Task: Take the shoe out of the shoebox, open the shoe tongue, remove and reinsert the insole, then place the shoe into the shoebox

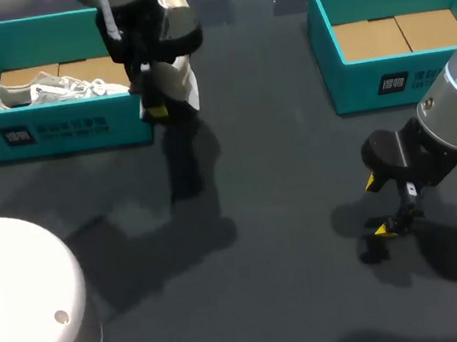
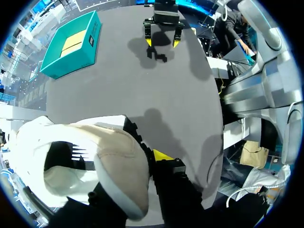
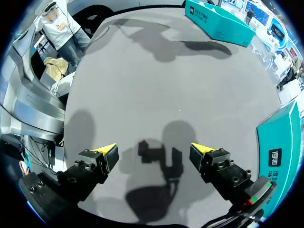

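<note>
Shoeboxes in teal are stood well apart on the dark worktop: the left shoebox at its far left and the right shoebox at its far right, where only a brown card floor is shown. A second sneaker is seen lying in the left shoebox. The held sneaker, white with a pale sole, is carried clear of the worktop, just beside the left shoebox's right end, by the left gripper. Its fingers are closed on the shoe near the heel; only one yellow tip is shown, the other being hidden by the shoe. The right gripper is held low over bare worktop, well apart from both boxes, its fingers spread wide with nothing between them. The sneaker is judged light, with a soft, yielding upper and a stiffer sole. A firm hold is best taken at the heel or across the sole, while the tongue and the thin, floppy insole are better pinched by an edge.
</note>
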You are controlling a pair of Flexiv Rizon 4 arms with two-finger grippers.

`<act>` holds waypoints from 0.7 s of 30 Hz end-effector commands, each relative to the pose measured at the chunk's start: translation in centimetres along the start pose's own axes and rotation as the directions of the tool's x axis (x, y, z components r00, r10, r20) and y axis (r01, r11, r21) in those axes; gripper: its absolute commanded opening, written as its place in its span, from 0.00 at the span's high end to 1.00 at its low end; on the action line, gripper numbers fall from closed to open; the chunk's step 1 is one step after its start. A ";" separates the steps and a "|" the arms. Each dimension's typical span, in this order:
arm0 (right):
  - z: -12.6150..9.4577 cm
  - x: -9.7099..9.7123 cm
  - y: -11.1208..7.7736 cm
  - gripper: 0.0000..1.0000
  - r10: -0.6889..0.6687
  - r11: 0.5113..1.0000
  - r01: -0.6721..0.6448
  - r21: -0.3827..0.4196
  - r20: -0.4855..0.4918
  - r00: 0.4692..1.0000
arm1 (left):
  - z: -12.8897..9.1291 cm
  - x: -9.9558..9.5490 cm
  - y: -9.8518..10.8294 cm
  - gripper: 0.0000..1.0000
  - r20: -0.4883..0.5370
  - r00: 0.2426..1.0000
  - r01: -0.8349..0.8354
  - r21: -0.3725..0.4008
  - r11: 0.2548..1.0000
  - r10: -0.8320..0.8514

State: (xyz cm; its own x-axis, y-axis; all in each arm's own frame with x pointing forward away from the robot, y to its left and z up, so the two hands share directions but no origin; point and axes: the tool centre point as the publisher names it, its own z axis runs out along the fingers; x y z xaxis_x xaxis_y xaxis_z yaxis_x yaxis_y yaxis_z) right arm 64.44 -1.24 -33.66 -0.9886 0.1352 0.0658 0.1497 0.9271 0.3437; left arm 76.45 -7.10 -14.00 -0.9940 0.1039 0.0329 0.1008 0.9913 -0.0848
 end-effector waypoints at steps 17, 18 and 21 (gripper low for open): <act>0.0 0.2 -0.1 0.00 -0.001 1.000 0.001 -0.001 0.002 1.000 | -5.8 -12.0 16.4 1.00 -0.065 0.996 0.060 0.034 0.998 -0.057; 0.0 0.2 -0.1 0.00 -0.001 1.000 0.001 -0.001 0.002 1.000 | -6.0 -12.4 16.8 1.00 -0.068 0.996 0.058 0.033 0.998 -0.055; 0.0 0.2 -0.1 0.00 -0.001 1.000 0.001 -0.001 0.002 1.000 | -6.2 -14.9 17.8 1.00 -0.077 0.996 0.055 0.026 0.998 -0.053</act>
State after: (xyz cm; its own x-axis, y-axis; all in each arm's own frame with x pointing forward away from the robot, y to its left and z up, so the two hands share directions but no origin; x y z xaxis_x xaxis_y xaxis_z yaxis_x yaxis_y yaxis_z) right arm 64.44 -1.24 -33.66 -0.9886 0.1352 0.0658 0.1496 0.9271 0.3437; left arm 90.99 9.11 -10.27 -0.9975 0.0471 0.0518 0.0413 0.9933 -0.1082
